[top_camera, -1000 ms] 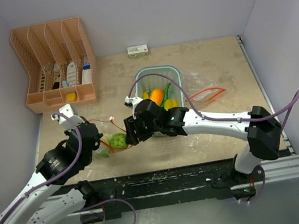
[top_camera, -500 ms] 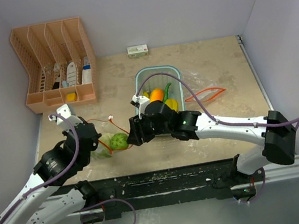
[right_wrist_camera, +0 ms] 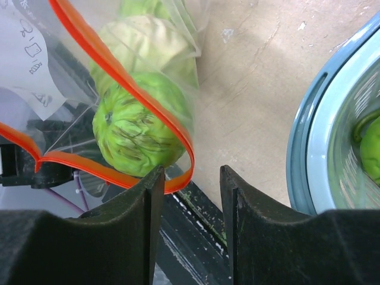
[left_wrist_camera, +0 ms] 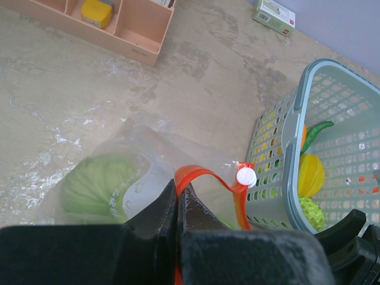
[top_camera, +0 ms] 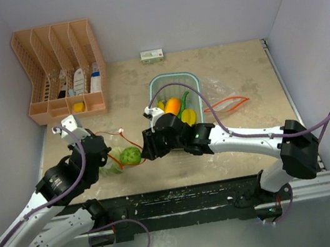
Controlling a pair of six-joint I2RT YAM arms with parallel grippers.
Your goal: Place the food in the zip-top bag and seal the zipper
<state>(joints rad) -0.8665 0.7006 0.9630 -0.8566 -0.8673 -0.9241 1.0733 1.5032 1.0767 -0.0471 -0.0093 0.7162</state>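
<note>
The left gripper (left_wrist_camera: 178, 193) has its jaws pressed tight together, pinching the bag's orange zip strip (left_wrist_camera: 203, 173) right at its bend. From that pinch the bag (left_wrist_camera: 148, 139) gapes open on the table (top_camera: 232, 68), just left of the basket (left_wrist_camera: 295, 107), with its white tab (left_wrist_camera: 246, 176) just beside the basket wall.

Over to the right gripper (right_wrist_camera: 192, 173): its fingers are parted to a narrow gap with nothing clamped between them. The tips are level with the strip's near curve at the bag's mouth, on the basket side.

Inside the bag, a bright green cabbage (right_wrist_camera: 139, 133) sits right at the mouth. A paler cabbage (right_wrist_camera: 151, 41) lies behind it, farther from the basket.

In the basket, an orange fruit (top_camera: 173, 105), a yellow fruit (top_camera: 189, 115) and a chili (top_camera: 184, 100) lie together. The left wrist view also catches a knobbly green piece (left_wrist_camera: 312, 212) low down.

Right of the basket, a second bag (top_camera: 228, 101) with an orange strip lies flat. Beyond the basket, by the back wall, there's a small box (top_camera: 151, 54). Well left of the basket stands a pink organizer (top_camera: 57, 65).
</note>
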